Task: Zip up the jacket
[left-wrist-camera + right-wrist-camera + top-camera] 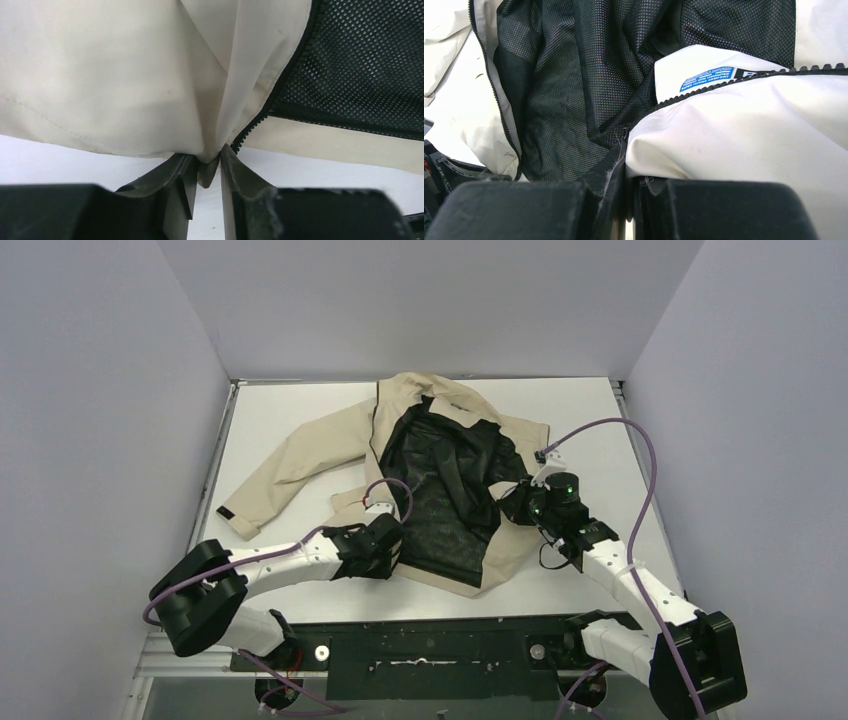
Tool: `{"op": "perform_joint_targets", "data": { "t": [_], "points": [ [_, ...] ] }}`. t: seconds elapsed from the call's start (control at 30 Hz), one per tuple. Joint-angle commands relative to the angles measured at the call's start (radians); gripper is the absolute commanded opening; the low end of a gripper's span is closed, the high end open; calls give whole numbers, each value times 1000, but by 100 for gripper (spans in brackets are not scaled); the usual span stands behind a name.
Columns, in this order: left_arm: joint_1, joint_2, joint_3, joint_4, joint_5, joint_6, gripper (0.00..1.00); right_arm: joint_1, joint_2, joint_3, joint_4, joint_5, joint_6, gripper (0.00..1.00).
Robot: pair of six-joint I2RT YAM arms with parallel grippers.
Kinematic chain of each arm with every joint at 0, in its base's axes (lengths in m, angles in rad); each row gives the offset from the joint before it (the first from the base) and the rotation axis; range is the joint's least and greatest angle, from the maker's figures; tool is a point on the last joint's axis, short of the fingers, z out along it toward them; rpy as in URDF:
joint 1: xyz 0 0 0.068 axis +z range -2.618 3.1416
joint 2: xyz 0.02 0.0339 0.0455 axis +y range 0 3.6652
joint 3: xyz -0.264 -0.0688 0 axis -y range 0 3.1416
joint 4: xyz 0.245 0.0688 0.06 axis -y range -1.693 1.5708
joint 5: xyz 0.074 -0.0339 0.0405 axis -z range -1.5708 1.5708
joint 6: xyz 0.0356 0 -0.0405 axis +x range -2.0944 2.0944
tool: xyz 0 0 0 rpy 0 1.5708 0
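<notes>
The beige jacket point(320, 445) lies open on the white table, its black mesh lining point(450, 500) facing up. My left gripper point(392, 545) is shut on the jacket's left front hem, pinching beige fabric point(210, 150) right beside the dark zipper teeth point(252, 127). My right gripper point(515, 502) is shut on the right front edge, holding a beige fold point(649, 150) next to the mesh lining point(564, 100). A blue label point(706, 78) and zipper teeth point(744, 80) show above it. The left sleeve reaches out to a black cuff tab point(226, 513).
White table point(290, 405) inside grey walls. Black base plate point(430, 645) runs along the near edge. Purple cables point(650, 470) loop over both arms.
</notes>
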Motion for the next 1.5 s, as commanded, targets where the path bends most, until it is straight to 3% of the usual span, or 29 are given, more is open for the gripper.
{"op": "perform_joint_targets", "data": {
  "t": [0.0,0.1,0.33,0.5,0.87,1.17,1.27,1.47],
  "points": [
    [-7,38,-71,40,57,-17,15,13,-11,-1,43,17,4,0],
    [-7,31,-73,40,63,-16,0,17,-7,1,47,16,8,0],
    [-6,-85,-65,53,65,-29,0,33,-34,-5,57,-32,17,0],
    [-6,-230,-87,137,64,-47,0,58,-86,-37,153,-127,20,0],
    [-2,-514,-150,390,123,-24,0,89,-144,-146,534,-449,87,0],
    [-1,-640,-240,762,183,-35,0,172,-96,-177,927,-714,185,0],
    [-1,-673,-290,919,220,-31,0,238,-70,-145,944,-732,154,0],
    [0,-748,-345,1058,252,-6,0,316,-43,-95,927,-757,91,0]
  ]
}}
